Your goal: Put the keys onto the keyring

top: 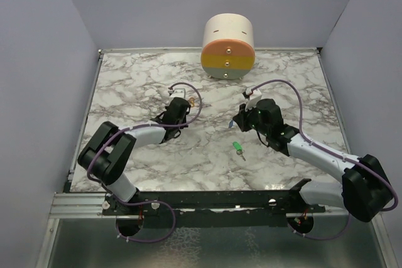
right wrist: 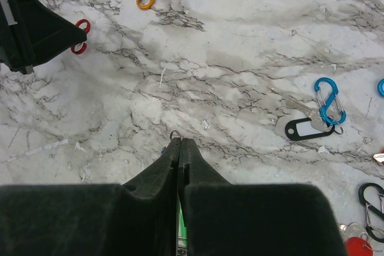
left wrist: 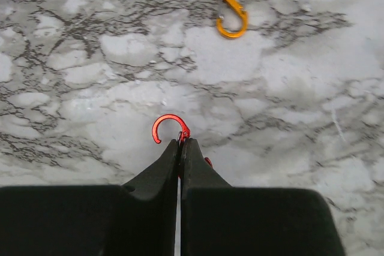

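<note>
Nearest the arm bases, the green key [top: 237, 147] lies loose on the worktop [top: 125, 80], clear of both arms. Beyond it the right end effector [right wrist: 180, 141] is clenched, a tiny metal loop [right wrist: 174, 132] at its tips. Farther left, the left end effector [left wrist: 181, 142] pinches a red S-clip [left wrist: 169, 117]; I'd say it should hold that hook steady and exposed for threading.

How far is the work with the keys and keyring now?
Done: two keys look joined to clips. In hand: the left claw pinches a red clip; the right claw is shut, a small metal loop at its tip. Remaining: the green key lies loose.
</note>
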Controlling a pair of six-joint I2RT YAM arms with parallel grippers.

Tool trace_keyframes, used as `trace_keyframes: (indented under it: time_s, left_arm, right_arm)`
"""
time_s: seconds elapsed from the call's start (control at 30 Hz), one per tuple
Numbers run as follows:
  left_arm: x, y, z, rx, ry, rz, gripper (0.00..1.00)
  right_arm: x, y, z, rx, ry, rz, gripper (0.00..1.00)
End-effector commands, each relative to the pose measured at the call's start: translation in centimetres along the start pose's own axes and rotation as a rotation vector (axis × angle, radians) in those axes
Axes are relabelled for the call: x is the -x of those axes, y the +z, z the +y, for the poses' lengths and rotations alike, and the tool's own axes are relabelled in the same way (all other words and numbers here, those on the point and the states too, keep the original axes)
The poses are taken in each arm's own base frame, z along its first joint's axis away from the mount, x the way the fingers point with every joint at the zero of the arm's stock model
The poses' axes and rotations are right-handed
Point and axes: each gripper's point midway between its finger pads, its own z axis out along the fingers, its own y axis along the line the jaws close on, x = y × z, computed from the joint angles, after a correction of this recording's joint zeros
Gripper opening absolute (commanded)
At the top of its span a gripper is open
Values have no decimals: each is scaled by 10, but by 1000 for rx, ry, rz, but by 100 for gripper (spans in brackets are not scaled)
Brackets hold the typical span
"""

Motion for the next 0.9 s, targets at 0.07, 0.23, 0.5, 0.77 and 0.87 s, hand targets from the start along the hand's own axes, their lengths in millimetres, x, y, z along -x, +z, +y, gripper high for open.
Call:
trace_keyframes:
  time_s: [0.07,0.23,0.5,0.77,0.87]
  left_arm:
    - [23,-49,-62,-172,55,-53,0]
    - [26,-76,-106,-279,56,-77,0]
    - [27,-90,-143,-352,56,-88,0]
    - [26,-98,-168,-404,66,-93,0]
    - [24,-99,-174,-417,71,-92,0]
  right_arm:
    - [2,5,15,58,-44,-4,1]
    - [0,8,19,60,-62,1,1]
    - [-1,9,26,78,-82,0,1]
    - [-4,12,30,81,-98,11,1]
    - [-4,12,31,81,-101,9,1]
